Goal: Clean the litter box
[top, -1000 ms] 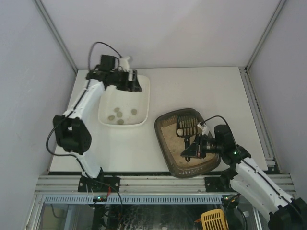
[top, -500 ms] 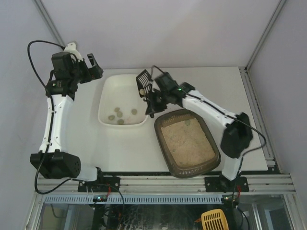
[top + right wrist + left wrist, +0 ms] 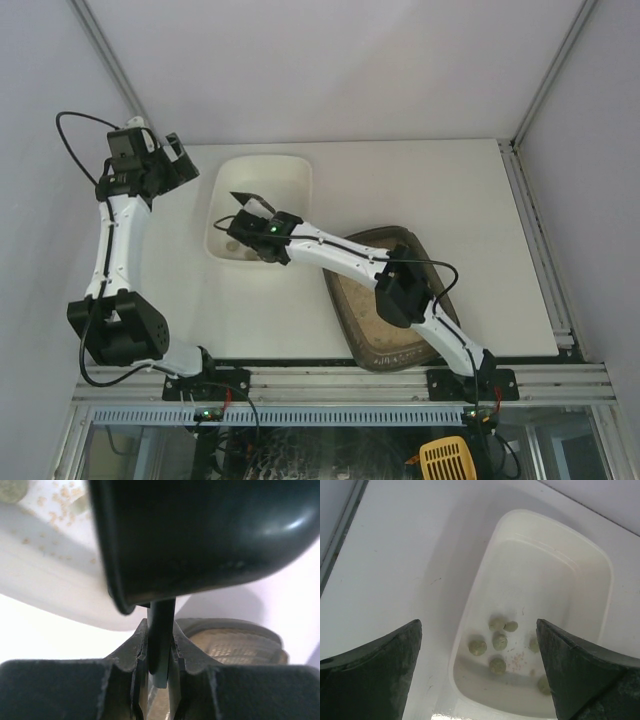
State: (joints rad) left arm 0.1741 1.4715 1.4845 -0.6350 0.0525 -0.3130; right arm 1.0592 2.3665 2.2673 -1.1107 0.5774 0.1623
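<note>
Step in hand: judged to be the tipping step. The right gripper holds a dark slotted plastic scoop over the plain white rectangular plastic tub.

Done so far: about seven round grey-green clumps lie in the tub under the left gripper, with loose beige litter grains scattered beside them. I read this as several scoops already dumped.

Left to do: uncertain. The right arm crosses the litter box and hides much of the sand, so I cannot tell whether any clumps remain. The scoop is not yet set down.

Task object: the dark brown-grey rectangular plastic litter box with beige sandy litter sits on the white table. It is behind the right gripper, back toward that arm's base, just beside the tub's near corner. The right wrist view shows its rim beyond the fingers.

Right gripper, state: fingers pressed together on the scoop's thin dark handle, with pads touching it on both sides.

Scoop load: only the smooth underside of the bowl shows at the wrist, so its contents cannot be seen.

Left gripper, state: spread wide, holding nothing and touching nothing. It hangs high, looking down into the tub, apart from the right gripper.

Risk, judged: litter grains could fall outside the tub's rim.
</note>
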